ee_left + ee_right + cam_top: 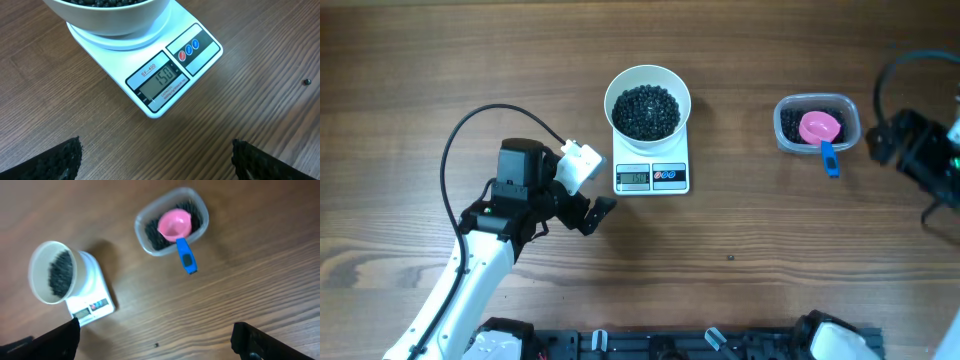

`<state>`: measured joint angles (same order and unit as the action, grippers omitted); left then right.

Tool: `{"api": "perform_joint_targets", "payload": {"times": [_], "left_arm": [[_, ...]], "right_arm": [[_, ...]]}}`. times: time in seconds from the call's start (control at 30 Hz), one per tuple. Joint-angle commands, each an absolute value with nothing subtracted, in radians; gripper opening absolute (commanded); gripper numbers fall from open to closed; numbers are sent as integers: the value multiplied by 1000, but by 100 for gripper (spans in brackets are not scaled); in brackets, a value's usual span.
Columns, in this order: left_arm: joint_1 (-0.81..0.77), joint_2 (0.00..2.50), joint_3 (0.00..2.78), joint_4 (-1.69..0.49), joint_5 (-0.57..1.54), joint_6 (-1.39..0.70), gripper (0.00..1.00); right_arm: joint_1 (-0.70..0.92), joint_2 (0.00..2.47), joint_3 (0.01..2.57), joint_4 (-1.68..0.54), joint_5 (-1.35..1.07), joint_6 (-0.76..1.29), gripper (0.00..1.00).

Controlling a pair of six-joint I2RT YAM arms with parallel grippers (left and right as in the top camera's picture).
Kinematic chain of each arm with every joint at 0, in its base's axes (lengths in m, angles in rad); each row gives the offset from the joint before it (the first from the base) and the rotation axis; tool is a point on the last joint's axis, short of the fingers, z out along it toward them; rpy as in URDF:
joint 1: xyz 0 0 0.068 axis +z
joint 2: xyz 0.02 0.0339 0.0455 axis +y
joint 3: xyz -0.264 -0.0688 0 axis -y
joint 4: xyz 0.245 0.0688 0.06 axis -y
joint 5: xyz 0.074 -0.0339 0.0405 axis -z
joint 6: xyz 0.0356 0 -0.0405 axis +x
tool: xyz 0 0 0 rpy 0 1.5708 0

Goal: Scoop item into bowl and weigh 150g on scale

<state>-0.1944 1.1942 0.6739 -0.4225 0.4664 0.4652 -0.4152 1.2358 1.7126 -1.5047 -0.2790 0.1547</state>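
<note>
- The item (645,110), a dark grainy heap of small round black beads, lies in the bowl (647,76) and fills the lower part, with a band of bare white wall above it.
- The bowl is round, deep, plain white and smooth. It stands on the platform of the scale (651,178), at the middle of the desk's far half.
- The scale is a flat white rectangle with rounded corners. Its grey display (160,80) reads 150, and beside it are one red and two blue buttons (189,50).
- Well to the right of the scale stands a clear plastic tub (854,112) with rounded corners, holding more of the black beads.
- A pink scoop (819,127) lies cup-up on those beads, and its blue handle (829,158) sticks out over the tub's near rim.
- One stray bead (308,82) lies alone on the desk (770,230), a brown wood-grain surface.
- The left gripper (156,145) hovers just in front of the scale, its rough black fingers wide apart and holding nothing.
- The right gripper (155,327) is high above the desk near the tub, its fingers also spread wide and empty.
</note>
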Motion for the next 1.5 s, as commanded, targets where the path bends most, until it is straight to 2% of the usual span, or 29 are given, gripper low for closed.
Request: {"api": "perform_joint_targets", "payload": {"times": [0.0,0.4,0.67,0.93,1.2,1.47], "left_arm": [[-192,1195,667,-423,482,459,100],[-192,1195,667,-423,482,459,100],[-192,1195,667,-423,482,459,100],[-192,1195,667,-423,482,459,100],[-192,1195,667,-423,482,459,100],[-192,1195,667,-423,482,459,100]], "right_arm": [[-413,1129,1721,-1504,-269,189,100],[-413,1008,1720,-1529,-240,183,100],[-368,846,1531,-1148,-206,88,99],[-300,479,1010,-667,-202,78,100],[-212,219,636,-349,-193,52,100],[-117,165,357,-16,-171,52,100]]}}
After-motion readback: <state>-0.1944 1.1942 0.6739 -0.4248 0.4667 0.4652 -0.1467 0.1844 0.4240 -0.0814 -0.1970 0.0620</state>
